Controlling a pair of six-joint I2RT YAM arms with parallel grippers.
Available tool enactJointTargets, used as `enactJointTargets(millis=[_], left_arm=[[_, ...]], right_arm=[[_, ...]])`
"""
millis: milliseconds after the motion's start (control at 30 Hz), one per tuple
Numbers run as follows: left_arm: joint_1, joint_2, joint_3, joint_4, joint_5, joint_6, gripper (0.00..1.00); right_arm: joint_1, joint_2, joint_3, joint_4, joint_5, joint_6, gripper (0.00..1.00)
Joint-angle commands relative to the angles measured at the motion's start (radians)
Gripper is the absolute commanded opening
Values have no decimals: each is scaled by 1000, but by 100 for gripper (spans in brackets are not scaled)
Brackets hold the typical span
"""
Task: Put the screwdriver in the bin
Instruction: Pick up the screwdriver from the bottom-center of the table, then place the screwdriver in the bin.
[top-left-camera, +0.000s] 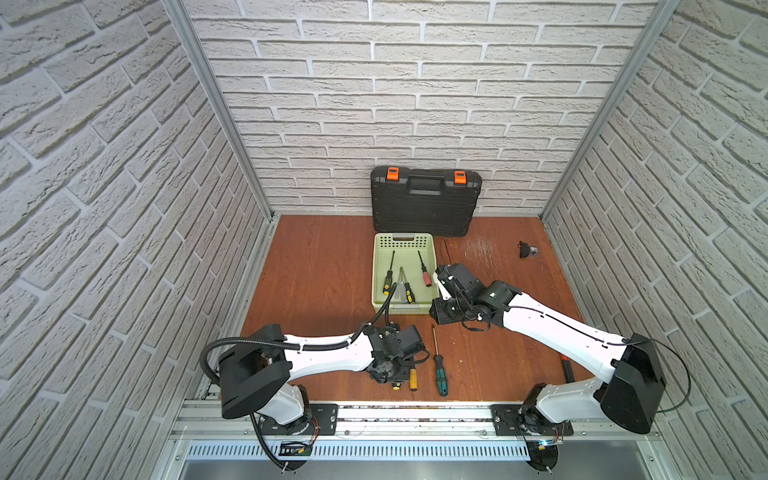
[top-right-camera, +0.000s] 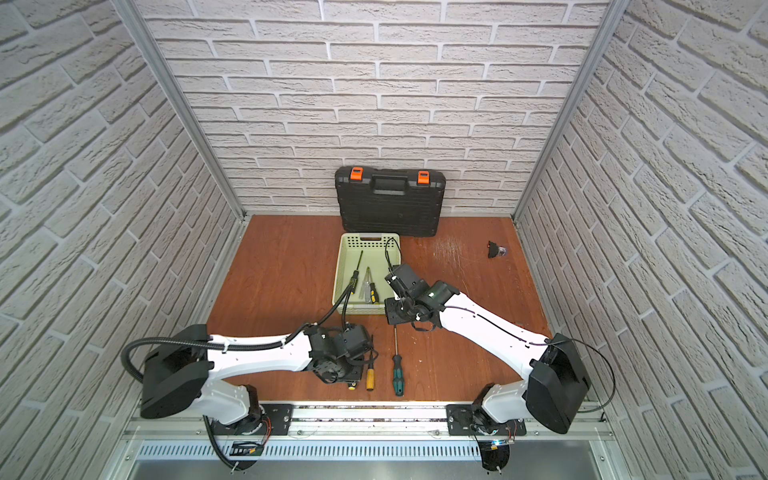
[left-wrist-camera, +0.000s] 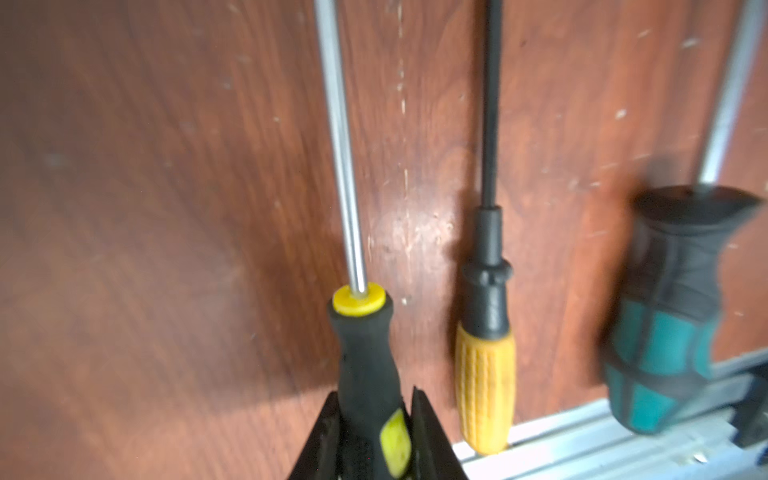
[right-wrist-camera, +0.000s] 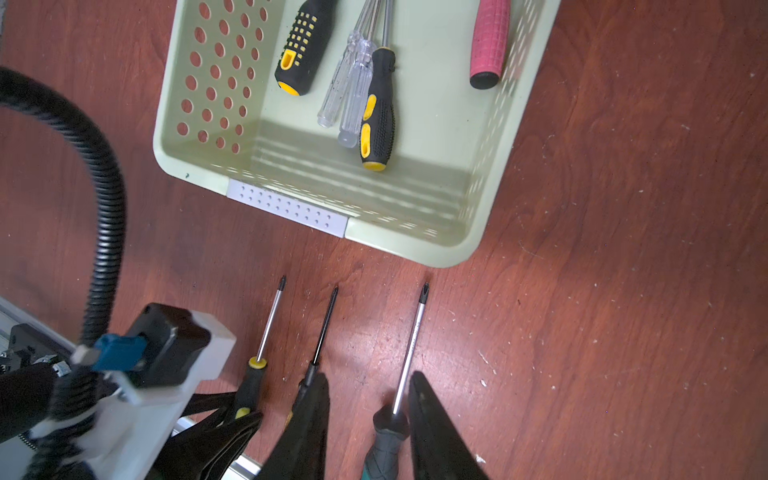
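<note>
Though top views hide the grip, left gripper (left-wrist-camera: 374, 399) pinching screwdriver (left-wrist-camera: 365, 353)

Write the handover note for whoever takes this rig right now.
Left gripper: shut on the handle of the black-and-yellow screwdriver, near the front edge of the table.
Right gripper: open, empty, hovering beside the bin.
Done: five screwdrivers lie in the bin.
Left: carry the held one to the bin, then the yellow-handled screwdriver and green-handled screwdriver, both lying on the table.
</note>
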Motion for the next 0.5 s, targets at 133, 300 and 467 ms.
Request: enactJointTargets(millis=[133,300,467], left_arm=[[50,-203,83,-146,-66,23,8],[194,-245,189,-161,14,153,8],[384,-156,306,-90,123,351,10]], right_arm=[[8,8,74,14,11,-26,33],[9,-14,104,-9,36,-41,33],[9,0,95,1,36,-41,33]])
